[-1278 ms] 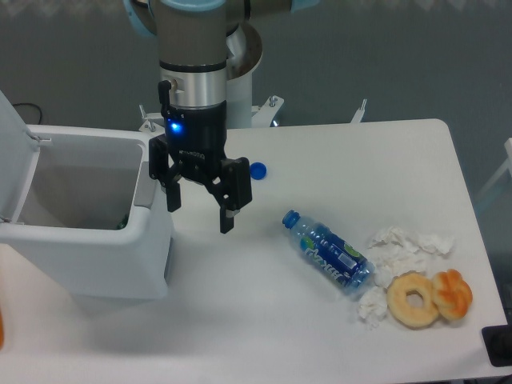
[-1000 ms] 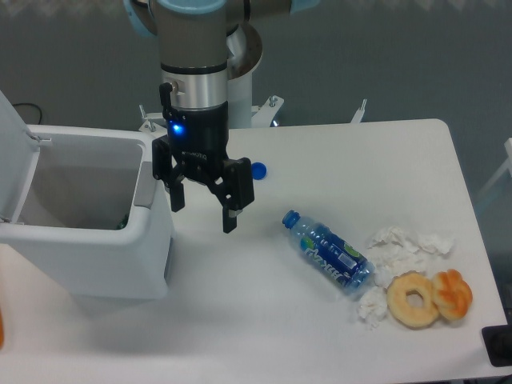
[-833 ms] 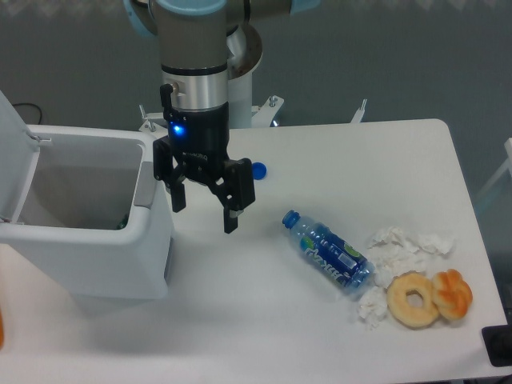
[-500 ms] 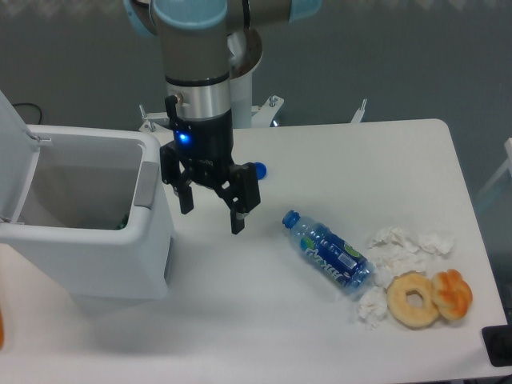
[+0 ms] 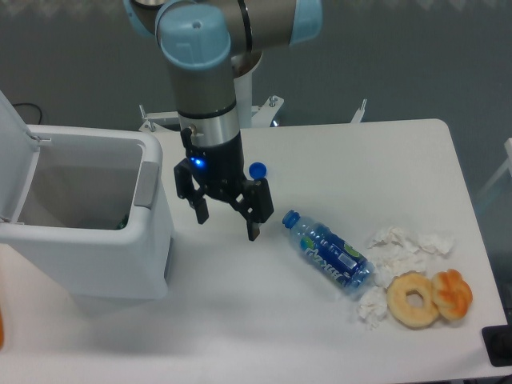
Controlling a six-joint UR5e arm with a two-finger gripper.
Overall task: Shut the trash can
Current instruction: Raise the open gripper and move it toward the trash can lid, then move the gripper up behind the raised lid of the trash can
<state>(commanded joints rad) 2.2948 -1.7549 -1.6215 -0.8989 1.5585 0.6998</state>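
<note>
Tool (image 5: 226,222): fingers spread apart, gripping nothing, hanging over the desk (image 5: 264,320).
Trash can (image 5: 88,240): just left of the tool, lid (image 5: 11,152) upright on its left side, likely awaiting a push shut.

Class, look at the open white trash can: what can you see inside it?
Inside the trash can the pale inner walls show, plus a small dark greenish scrap low by the right wall. What it is cannot be told. The front wall hides the bottom, so other contents cannot be seen.
</note>
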